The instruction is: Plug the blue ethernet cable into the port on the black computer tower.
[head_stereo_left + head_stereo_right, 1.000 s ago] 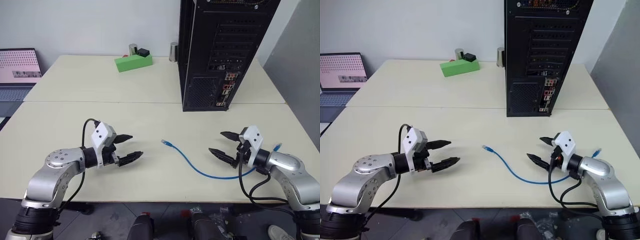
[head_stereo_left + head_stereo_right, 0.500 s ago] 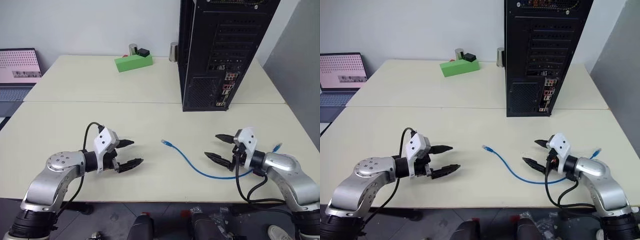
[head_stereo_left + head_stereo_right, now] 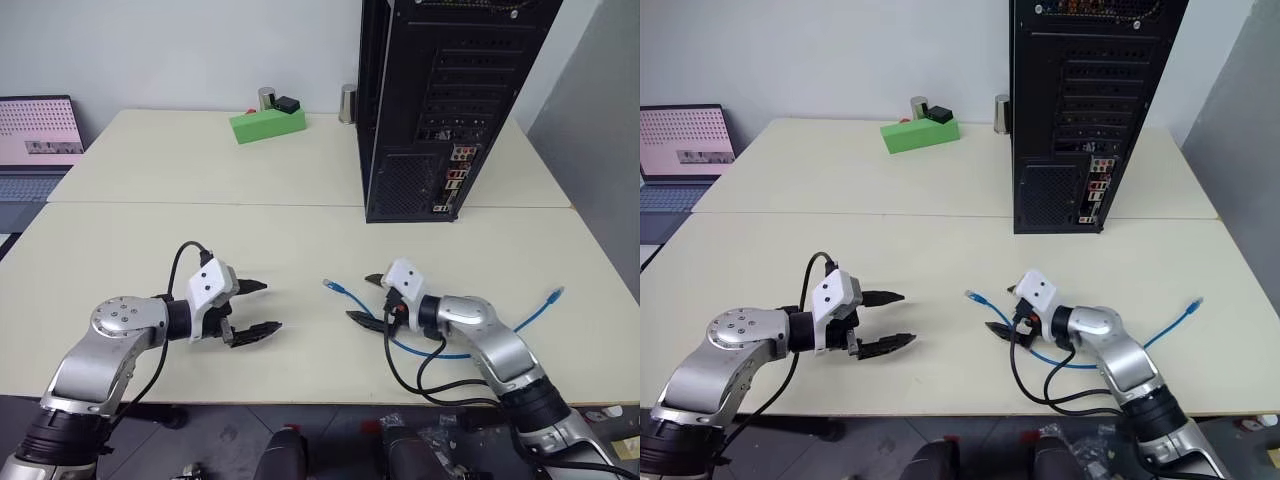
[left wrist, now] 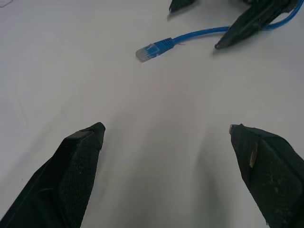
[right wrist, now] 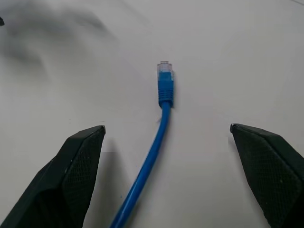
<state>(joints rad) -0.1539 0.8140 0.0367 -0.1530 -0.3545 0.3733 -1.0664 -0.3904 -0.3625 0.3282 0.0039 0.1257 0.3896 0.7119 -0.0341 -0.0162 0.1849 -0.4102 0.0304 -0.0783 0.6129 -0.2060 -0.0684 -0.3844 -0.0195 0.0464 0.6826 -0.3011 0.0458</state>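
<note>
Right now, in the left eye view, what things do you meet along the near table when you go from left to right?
Left tool → near plug of the blue ethernet cable → right tool → far plug of the cable at the right edge.

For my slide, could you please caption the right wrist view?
Open right gripper straddling the blue cable just behind its plug.
</note>
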